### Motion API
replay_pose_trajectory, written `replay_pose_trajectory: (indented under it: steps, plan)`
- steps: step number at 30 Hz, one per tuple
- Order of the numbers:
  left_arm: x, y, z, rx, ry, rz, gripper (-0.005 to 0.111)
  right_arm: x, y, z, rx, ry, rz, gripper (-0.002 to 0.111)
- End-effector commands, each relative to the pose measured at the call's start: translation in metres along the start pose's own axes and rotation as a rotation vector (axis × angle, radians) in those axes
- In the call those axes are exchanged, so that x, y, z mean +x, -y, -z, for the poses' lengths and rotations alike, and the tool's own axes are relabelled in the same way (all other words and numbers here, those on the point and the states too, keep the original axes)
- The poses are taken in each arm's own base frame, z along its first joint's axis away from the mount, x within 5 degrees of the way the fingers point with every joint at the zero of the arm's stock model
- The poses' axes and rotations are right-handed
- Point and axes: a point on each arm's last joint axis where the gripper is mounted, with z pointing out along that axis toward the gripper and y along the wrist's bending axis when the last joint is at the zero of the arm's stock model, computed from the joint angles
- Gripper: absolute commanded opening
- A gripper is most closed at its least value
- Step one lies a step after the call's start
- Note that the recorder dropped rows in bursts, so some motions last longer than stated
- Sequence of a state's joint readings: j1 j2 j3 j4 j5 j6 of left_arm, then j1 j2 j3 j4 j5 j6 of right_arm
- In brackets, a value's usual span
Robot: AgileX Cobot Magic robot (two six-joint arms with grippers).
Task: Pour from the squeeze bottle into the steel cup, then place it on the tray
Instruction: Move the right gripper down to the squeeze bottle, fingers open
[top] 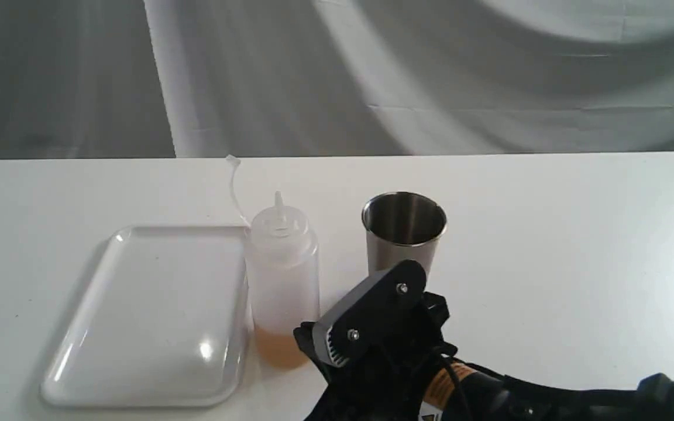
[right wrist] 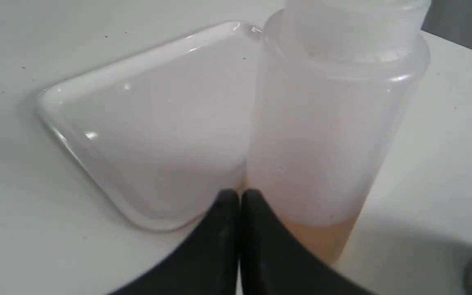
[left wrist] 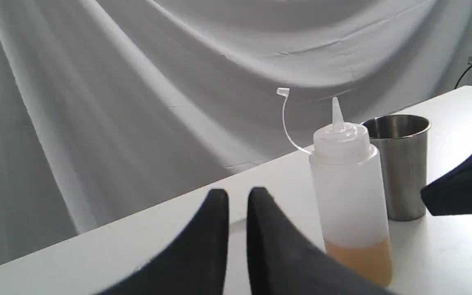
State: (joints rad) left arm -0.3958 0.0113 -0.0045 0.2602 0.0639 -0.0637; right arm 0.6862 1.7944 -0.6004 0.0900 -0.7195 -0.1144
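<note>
The squeeze bottle (top: 283,275) stands upright on the white table, amber liquid at its bottom, its cap strap curling up behind. It stands just right of the white tray (top: 155,304). The steel cup (top: 404,234) stands upright to the bottle's right, a small gap between them. My right gripper (top: 308,342) is well above the table at the bottle's near right side, shut with nothing between its fingers (right wrist: 228,213). I cannot tell if the tips touch the bottle (right wrist: 326,123). My left gripper (left wrist: 238,194) is open, left of and apart from the bottle (left wrist: 348,192). The exterior view does not show it.
A grey draped cloth (top: 337,76) hangs behind the table's far edge. The right arm's body (top: 489,392) comes in from the lower right. A black cable (left wrist: 471,67) and a white surface show at the far right of the left wrist view.
</note>
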Motion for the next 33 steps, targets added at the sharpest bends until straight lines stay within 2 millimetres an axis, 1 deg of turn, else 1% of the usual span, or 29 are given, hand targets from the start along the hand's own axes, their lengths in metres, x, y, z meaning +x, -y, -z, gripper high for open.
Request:
replay_pose_trajectory:
  steps: [1, 14, 16, 19, 22, 27, 29, 31, 33]
  plan:
    - [0.0011, 0.0003, -0.0004, 0.000, -0.001, 0.005, 0.008, 0.0021, 0.0004, -0.0011, 0.012, 0.012, 0.004, 0.000]
    - [0.0011, 0.0003, -0.0004, 0.000, -0.001, 0.005, 0.008, 0.0056, 0.0044, -0.0009, 0.056, -0.024, -0.053, 0.000]
    - [0.0011, 0.0003, -0.0004, 0.000, -0.001, 0.005, 0.008, 0.0056, 0.0044, -0.0009, 0.056, -0.024, -0.053, 0.003]
    - [0.0011, 0.0003, -0.0004, 0.000, -0.001, 0.005, 0.008, 0.0060, 0.0043, -0.0009, 0.056, -0.029, -0.053, 0.014]
    - [0.0011, 0.0003, -0.0004, 0.000, -0.001, 0.005, 0.008, 0.0060, 0.0043, -0.0009, 0.056, -0.029, -0.053, 0.031]
    - [0.0011, 0.0003, -0.0004, 0.000, -0.001, 0.005, 0.008, 0.0060, 0.0043, -0.0009, 0.056, -0.028, -0.057, 0.068]
    - [0.0011, 0.0003, -0.0004, 0.000, -0.001, 0.005, 0.008, 0.0060, 0.0043, -0.0009, 0.056, -0.028, -0.057, 0.078]
    - [0.0011, 0.0003, -0.0004, 0.000, -0.001, 0.005, 0.008, 0.0060, 0.0047, -0.0009, 0.060, -0.029, -0.062, 0.083]
    - [0.0011, 0.0003, -0.0004, 0.000, -0.001, 0.005, 0.008, 0.0061, 0.0048, -0.0009, 0.061, -0.029, -0.063, 0.085]
